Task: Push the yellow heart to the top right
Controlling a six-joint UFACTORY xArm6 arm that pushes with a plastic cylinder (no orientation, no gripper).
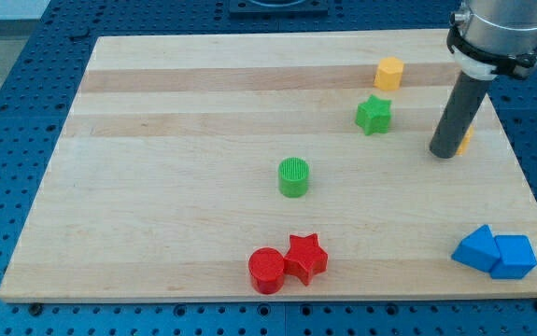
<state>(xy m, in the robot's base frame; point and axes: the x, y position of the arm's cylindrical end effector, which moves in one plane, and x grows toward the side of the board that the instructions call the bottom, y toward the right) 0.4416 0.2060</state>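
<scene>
My tip (444,154) is sitting toward the view's right on the board (156,187), and a yellow block (467,140) is peeking out just behind my rod on its right side, mostly hidden. The green star (373,114) is lying to my tip's left and a little higher, with the yellow hexagon (388,73) just above it. The green cylinder (293,176) is standing alone near the middle. At the view's bottom the red cylinder (267,271) is touching the red star (305,258) on its right. In the bottom right corner two blue blocks (474,248) (514,256) are pressing side by side.
</scene>
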